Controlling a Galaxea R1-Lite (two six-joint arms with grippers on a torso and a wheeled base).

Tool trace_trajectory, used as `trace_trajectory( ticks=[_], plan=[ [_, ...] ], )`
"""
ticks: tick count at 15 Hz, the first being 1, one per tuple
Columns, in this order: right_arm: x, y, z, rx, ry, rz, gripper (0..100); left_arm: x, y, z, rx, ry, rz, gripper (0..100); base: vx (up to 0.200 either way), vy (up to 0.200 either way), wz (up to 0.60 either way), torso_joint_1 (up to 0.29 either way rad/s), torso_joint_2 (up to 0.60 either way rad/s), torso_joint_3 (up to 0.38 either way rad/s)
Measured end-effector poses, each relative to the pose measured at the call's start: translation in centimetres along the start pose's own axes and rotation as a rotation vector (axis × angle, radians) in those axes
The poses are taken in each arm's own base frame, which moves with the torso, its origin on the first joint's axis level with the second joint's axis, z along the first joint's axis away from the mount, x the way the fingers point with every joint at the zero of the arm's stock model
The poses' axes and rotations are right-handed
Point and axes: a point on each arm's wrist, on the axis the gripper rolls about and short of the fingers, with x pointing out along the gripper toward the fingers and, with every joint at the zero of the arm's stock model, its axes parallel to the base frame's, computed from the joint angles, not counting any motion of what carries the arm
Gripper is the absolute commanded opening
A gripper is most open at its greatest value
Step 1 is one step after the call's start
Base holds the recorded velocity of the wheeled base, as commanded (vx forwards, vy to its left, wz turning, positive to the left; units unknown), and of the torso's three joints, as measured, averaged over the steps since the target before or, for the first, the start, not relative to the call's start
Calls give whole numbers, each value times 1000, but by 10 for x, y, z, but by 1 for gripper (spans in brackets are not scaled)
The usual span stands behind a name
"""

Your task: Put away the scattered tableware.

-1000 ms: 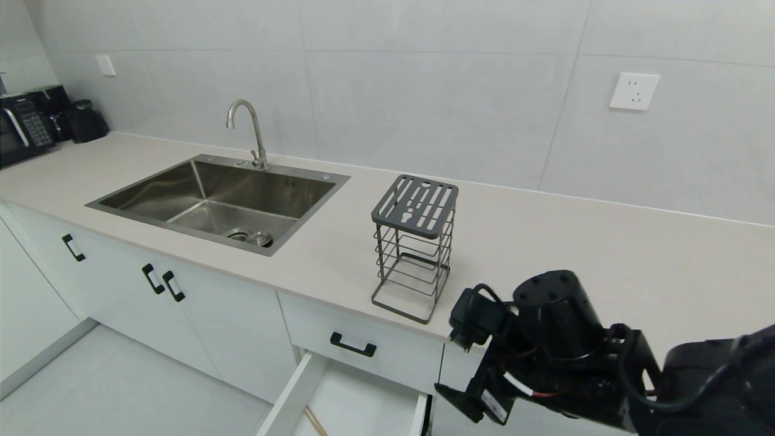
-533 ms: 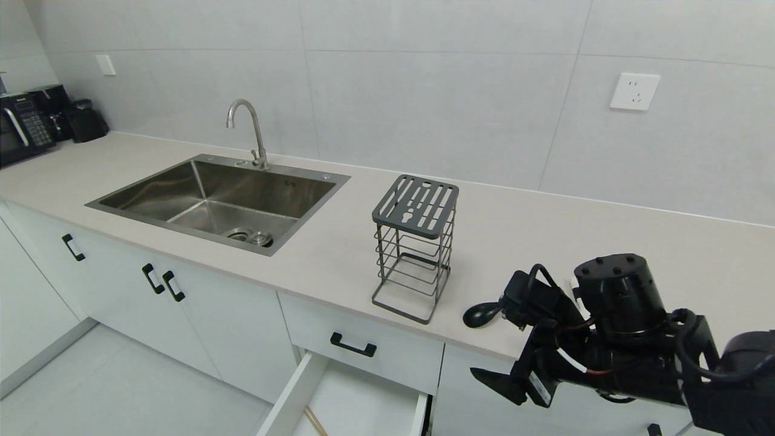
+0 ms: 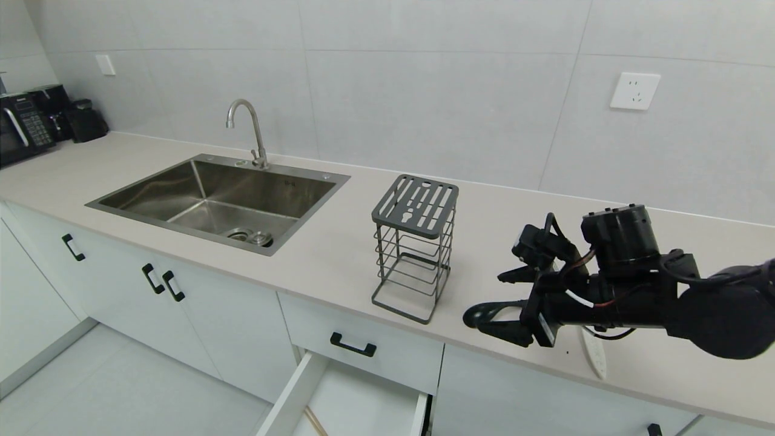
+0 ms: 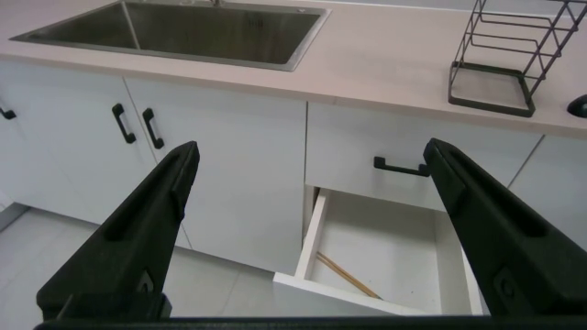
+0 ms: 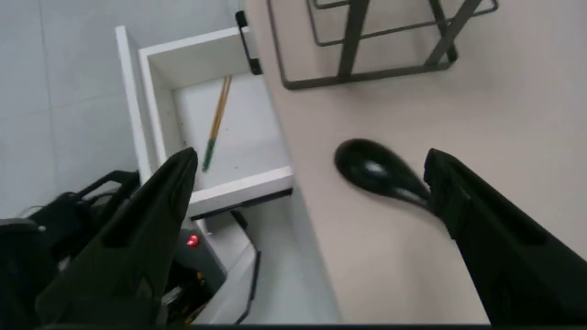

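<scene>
On matte countertop [image 3: 339,254], glossy black spoon [image 3: 479,315]

Kitchen, steel sink [image 3: 254,188] with faucet [image 3: 258,139], beige countertop [image 3: 339,242], white cabinets [image 3: 121,284], tiled wall [image 3: 424,91], microwave [image 3: 21,127]

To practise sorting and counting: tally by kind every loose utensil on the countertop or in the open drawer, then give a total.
Black spoon, on the countertop: 1
White utensil, on the countertop, partly behind the right arm: 1
Pair of chopsticks, in the open drawer: 1
Total: 3
</scene>
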Motion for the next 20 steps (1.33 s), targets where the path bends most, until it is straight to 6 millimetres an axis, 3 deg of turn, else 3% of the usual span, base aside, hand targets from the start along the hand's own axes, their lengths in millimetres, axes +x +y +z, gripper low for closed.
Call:
trace_trajectory(
  ticks=[4,10,20],
  plan=[
    [11,-24,-16,-2,27,-34,100,0,0,0,0,0,0,100,0,0,0,0,0,0],
    [34,-38,-35,21,52,-38,100,0,0,0,0,0,0,100,0,0,0,0,0,0],
    [35,-58,-58,45,81,-37,100,0,0,0,0,0,0,100,0,0,0,0,0,0]
  ],
)
